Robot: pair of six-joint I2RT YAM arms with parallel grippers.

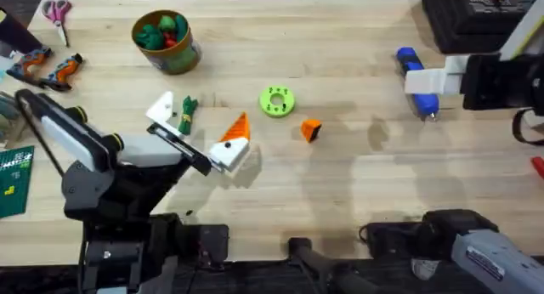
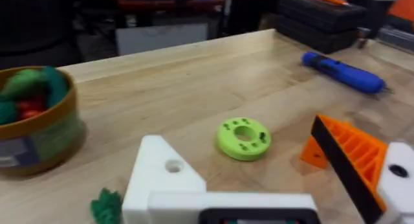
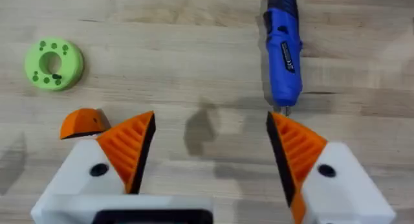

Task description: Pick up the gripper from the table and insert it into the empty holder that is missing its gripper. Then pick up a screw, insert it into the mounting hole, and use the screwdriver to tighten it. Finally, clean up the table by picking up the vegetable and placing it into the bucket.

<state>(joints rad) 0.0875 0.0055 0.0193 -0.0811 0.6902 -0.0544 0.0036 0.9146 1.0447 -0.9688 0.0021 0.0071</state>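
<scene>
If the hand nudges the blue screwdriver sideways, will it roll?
Probably. The screwdriver looks round-bodied and lies flat on bare wood, so a sideways push would likely roll it. It looks stiff. Its thin bit may make it pivot rather than roll straight.

Wooden table [image 1: 357, 192] bears bucket [image 1: 167, 41], screwdriver [image 1: 416, 80], disc [image 1: 277, 101].

Bright blue screwdriver [image 3: 283, 52] lying beyond white jaws showing orange ribbed pads [image 3: 299, 146] with dark edges, lime green disc [image 1: 277, 101] sitting on pale wood-grain surface [image 1: 340, 48], small orange block [image 1: 311, 129] showing one dark face, olive-green and orange bucket [image 1: 167, 41] holding green and red.
</scene>
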